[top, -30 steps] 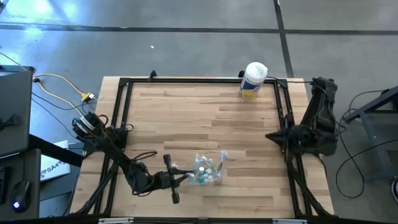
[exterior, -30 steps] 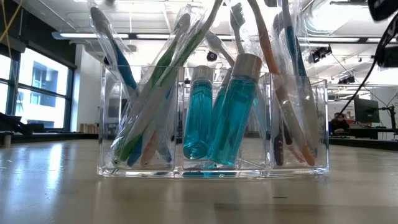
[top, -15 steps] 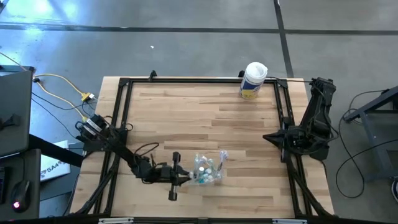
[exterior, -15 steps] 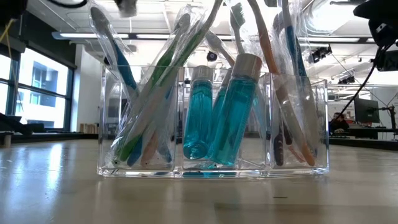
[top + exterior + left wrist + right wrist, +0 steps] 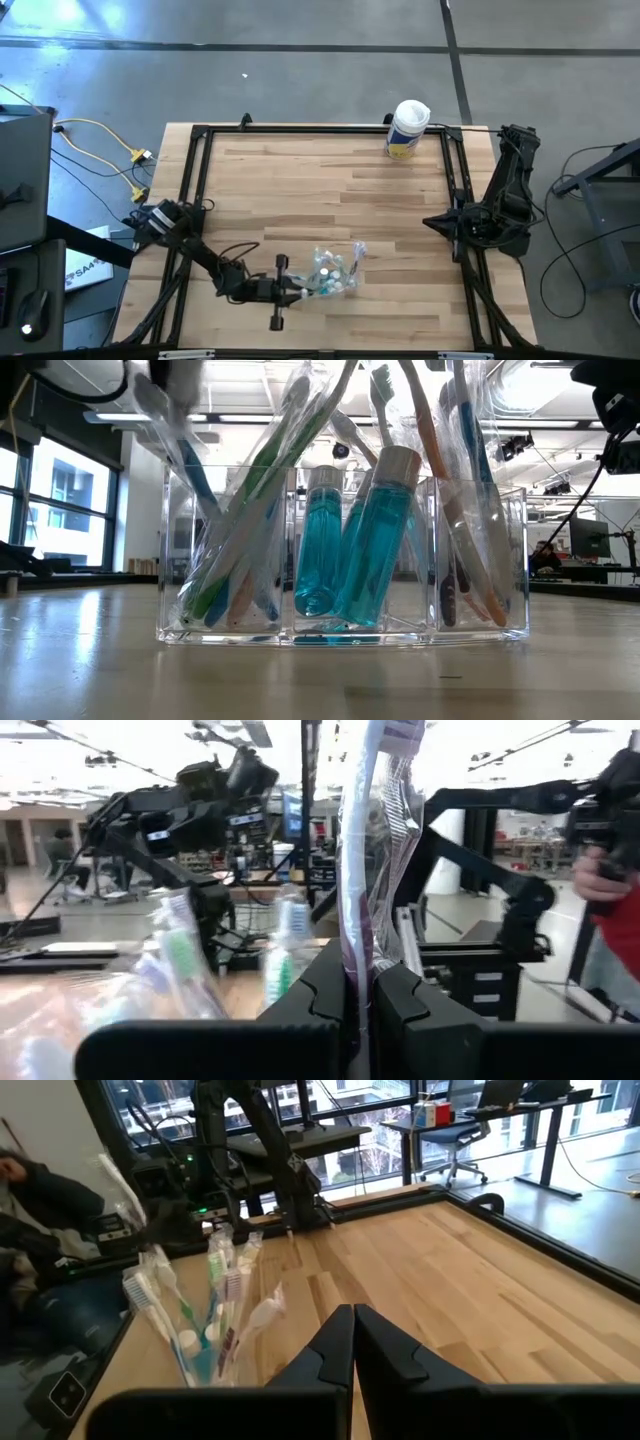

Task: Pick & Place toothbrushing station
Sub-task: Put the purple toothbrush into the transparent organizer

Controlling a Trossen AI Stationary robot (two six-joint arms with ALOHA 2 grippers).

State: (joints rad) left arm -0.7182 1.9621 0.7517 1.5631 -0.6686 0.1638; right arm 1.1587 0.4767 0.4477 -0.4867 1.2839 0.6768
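Note:
The clear plastic holder point(image 5: 333, 275) stands by its flat bottom on the wooden table near the front edge. In the low view its middle compartment point(image 5: 345, 630) holds teal tubes point(image 5: 365, 540), and wrapped toothbrushes point(image 5: 250, 540) lean in the outer compartments. My left gripper point(image 5: 298, 291) sits just left of the holder, shut on one wrapped toothbrush point(image 5: 360, 850). My right gripper point(image 5: 438, 222) waits shut at the table's right rail, and its fingers point(image 5: 352, 1342) hold nothing. My left gripper pinches a wrapped toothbrush between its two fingers, on the wrapped handle point(image 5: 358, 960). The fingers come about level from the table's left side and lie across the brush. The brush stands upright and rises well above the fingers. Its lower end is hidden behind them.
A white canister with a yellow label point(image 5: 407, 128) stands at the far edge. A black frame point(image 5: 190, 200) runs around the table's sides. Bare wood lies between the holder and the canister. People and desks show in the room beyond the table.
My left gripper has come down beside the holder and edged toward it, tipping and rolling its wrist, still shut on the toothbrush. In the low view a blurred pale shape has come in over the holder's left compartment. My right arm has sunk slightly.

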